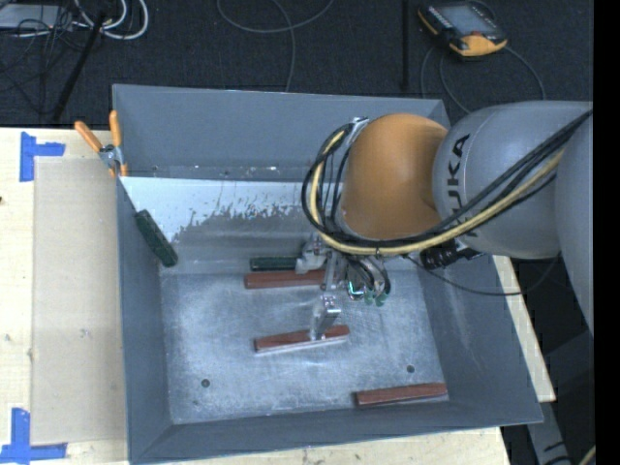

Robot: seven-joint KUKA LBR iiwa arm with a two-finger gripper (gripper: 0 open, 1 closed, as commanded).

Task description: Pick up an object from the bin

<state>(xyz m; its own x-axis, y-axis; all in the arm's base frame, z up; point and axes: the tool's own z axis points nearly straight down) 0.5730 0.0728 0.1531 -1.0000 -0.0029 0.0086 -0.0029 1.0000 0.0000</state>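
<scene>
My end effector point(329, 325) is at the right end of the brown bar point(300, 341) mid-bin point(143, 356); apart or together, can't tell. Risk: gripping that far off-centre, the bar may pivot or slip out. The second brown bar point(286, 279) at 12 o'clock could get bumped.

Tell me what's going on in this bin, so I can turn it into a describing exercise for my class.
A grey robot arm reaches into the metal bin from the right. Its jaws are down at the right end of a flat brown stick in the middle of the bin, which appears to lie on the floor, not lifted. Two more brown sticks lie elsewhere, one near the back and one at the front right. A dark green bar leans against the left wall.
</scene>
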